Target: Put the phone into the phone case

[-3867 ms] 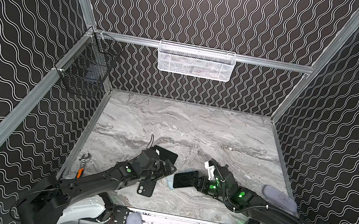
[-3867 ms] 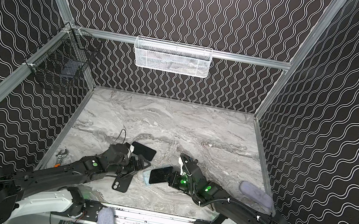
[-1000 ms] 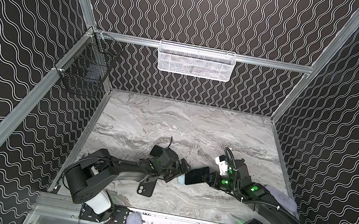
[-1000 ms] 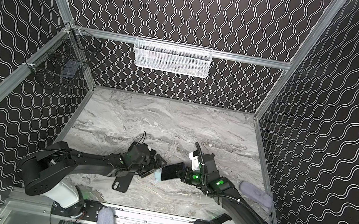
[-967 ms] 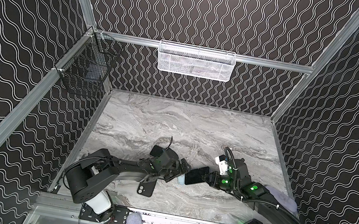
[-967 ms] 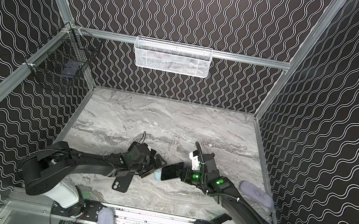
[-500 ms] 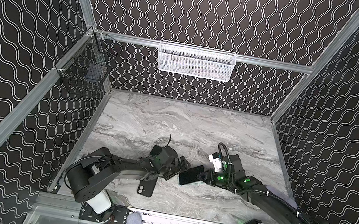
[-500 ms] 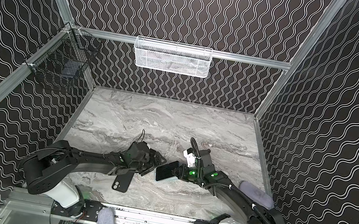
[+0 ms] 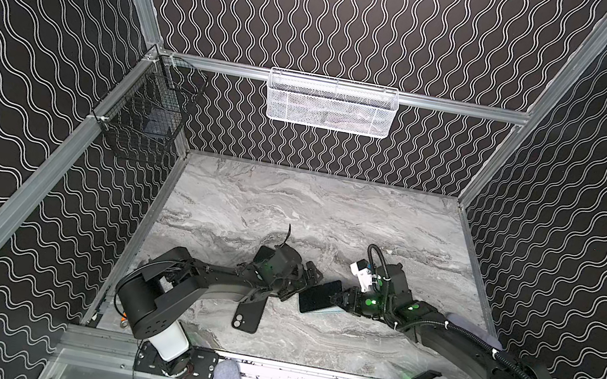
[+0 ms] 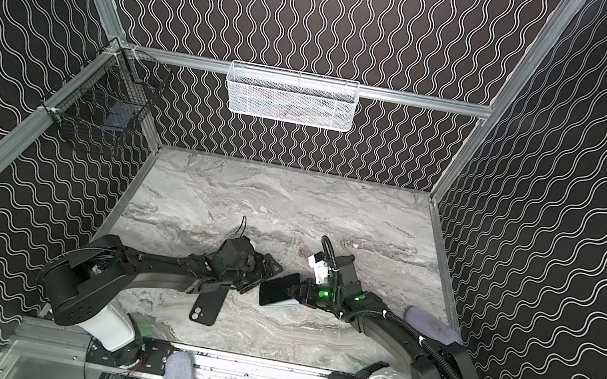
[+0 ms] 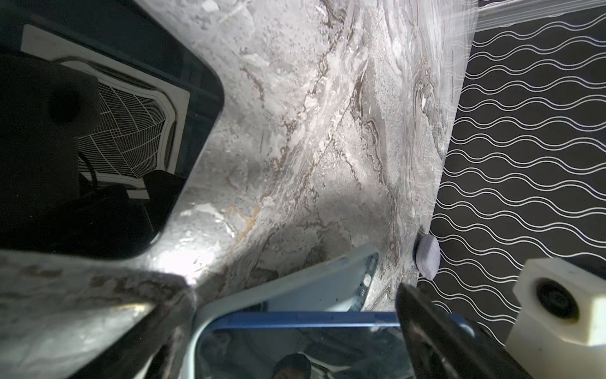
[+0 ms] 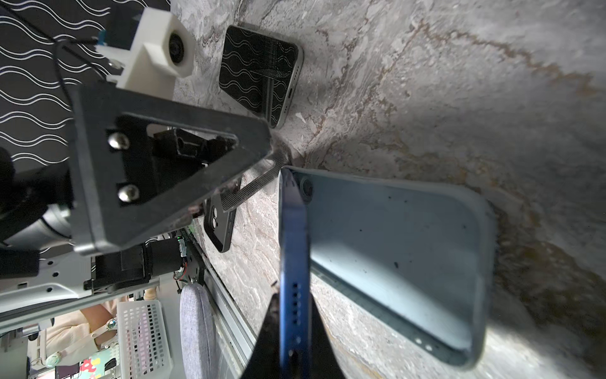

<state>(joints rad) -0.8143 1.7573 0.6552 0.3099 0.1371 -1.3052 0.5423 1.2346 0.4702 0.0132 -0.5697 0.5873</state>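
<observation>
While my right gripper (image 9: 342,301) was clamped on the blue phone (image 9: 317,297), the phone's long axis ran out toward nine o'clock in a top view. It was tilted, its free short end resting in the pale blue phone case (image 12: 393,259), which lay flat on the table (image 9: 290,205). My left gripper (image 9: 302,285), jaws wide apart, sat nearer the free end, at about ten o'clock.
</observation>
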